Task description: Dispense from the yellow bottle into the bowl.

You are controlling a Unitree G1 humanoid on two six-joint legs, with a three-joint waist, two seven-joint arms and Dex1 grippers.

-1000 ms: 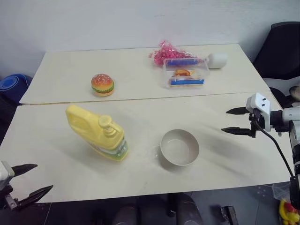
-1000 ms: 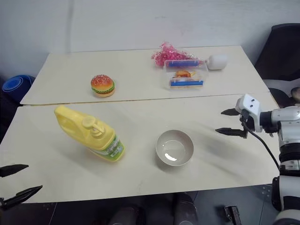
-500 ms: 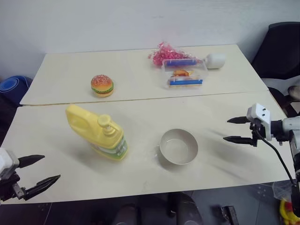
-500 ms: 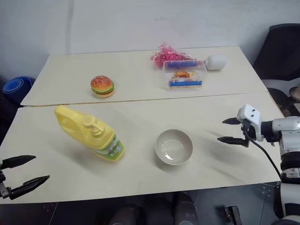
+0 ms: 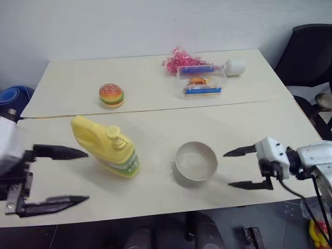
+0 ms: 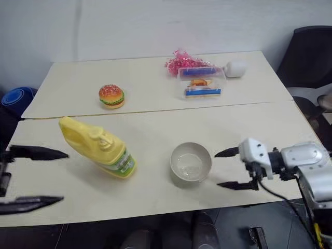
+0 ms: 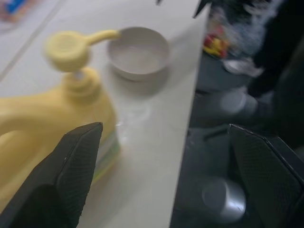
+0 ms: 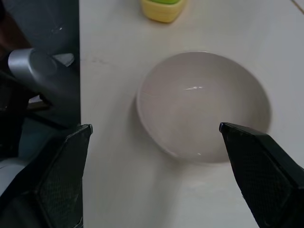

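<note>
The yellow bottle [image 5: 105, 147] stands tilted on the near table, left of centre, its pump top [image 7: 71, 48] spout turned toward the bowl. The pale grey-beige bowl [image 5: 195, 161] sits to its right near the front edge and looks empty [image 8: 204, 107]. My left gripper [image 5: 72, 175] hangs open just left of the bottle, its two black fingers spread wide and pointing right. My right gripper [image 5: 238, 168] stands open just right of the bowl, fingers aimed at it, touching nothing.
On the far table lie a small toy burger [image 5: 111, 95], a clear plastic box [image 5: 199, 84] with pink filler behind it, and a white object [image 5: 234, 67]. A black chair [image 5: 306, 57] stands at the right. A blue item [image 5: 13, 96] sits at the left.
My left gripper rose and swung right, up beside the bottle. My right gripper moved left and nearer, up to the bowl's right side. Both stayed open.
</note>
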